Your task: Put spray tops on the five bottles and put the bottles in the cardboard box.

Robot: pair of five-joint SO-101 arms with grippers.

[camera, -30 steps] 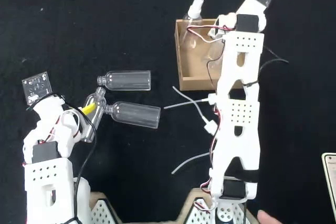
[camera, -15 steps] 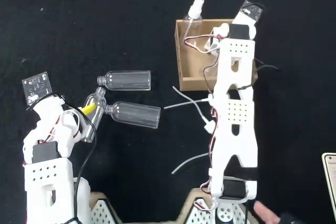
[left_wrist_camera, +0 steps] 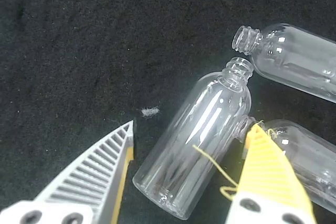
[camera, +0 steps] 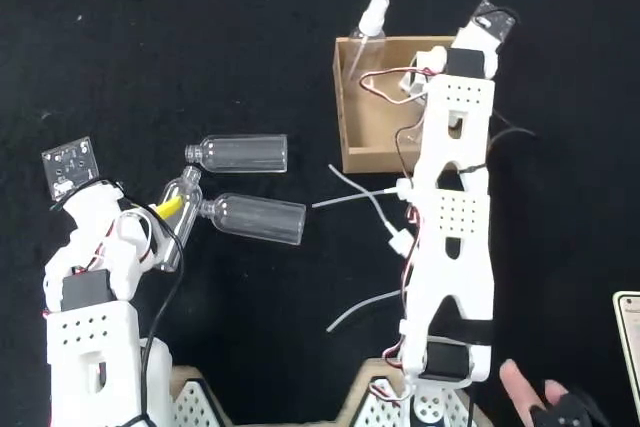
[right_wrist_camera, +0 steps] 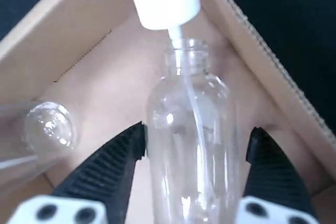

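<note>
Where my right arm (camera: 455, 227) covers the cardboard box (camera: 340, 97), contents unclear | my right gripper (right_wrist_camera: 198, 131): jaws wide, flanking bottle (right_wrist_camera: 189, 98) inside box | my left gripper (left_wrist_camera: 192, 126): jaws wide astride bare bottle (left_wrist_camera: 184, 161), well apart from box.

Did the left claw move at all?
No. The left claw stays put around the same clear bottle, just as close to the lying bottle beside it.

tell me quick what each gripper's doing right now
left gripper: open, either side of a capless bottle on the table
right gripper: open around a spray bottle inside the box
</note>
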